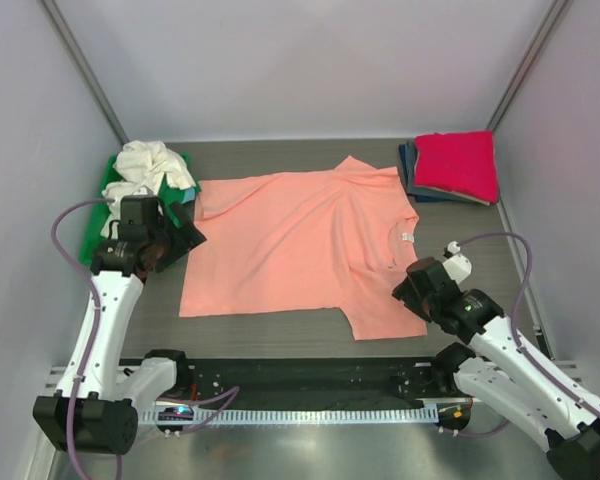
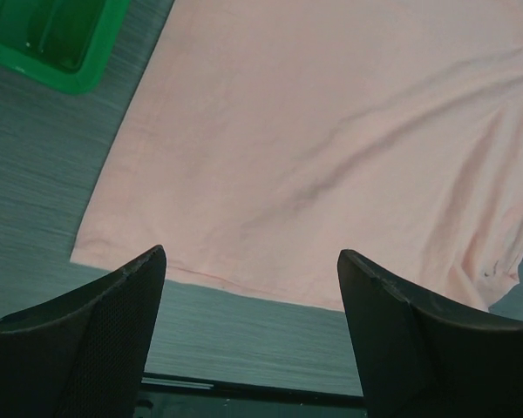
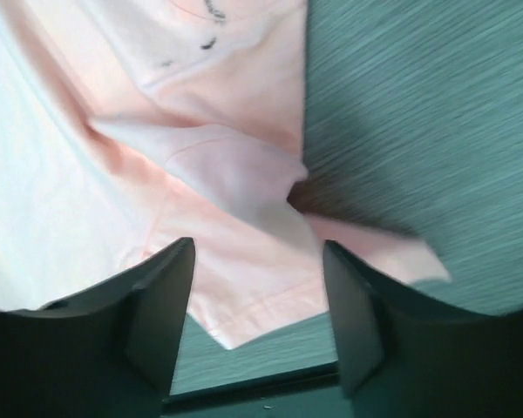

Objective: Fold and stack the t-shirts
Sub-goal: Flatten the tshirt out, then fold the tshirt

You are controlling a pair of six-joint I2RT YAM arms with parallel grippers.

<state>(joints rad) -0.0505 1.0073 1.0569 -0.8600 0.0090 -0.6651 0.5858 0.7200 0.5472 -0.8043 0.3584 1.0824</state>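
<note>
A robot lab cell: white panel walls (image 1: 300, 60), metal corner posts (image 1: 85, 70), two arms (image 1: 108, 310) bolted to a rail (image 1: 310, 382) beside the table (image 1: 165, 322).

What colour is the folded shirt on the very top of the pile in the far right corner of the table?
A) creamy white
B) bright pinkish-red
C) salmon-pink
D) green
B: the magenta-red folded cotton t-shirt lies on top of the pile, with the edges of the dark blue folded t-shirts peeking out underneath it.
</note>
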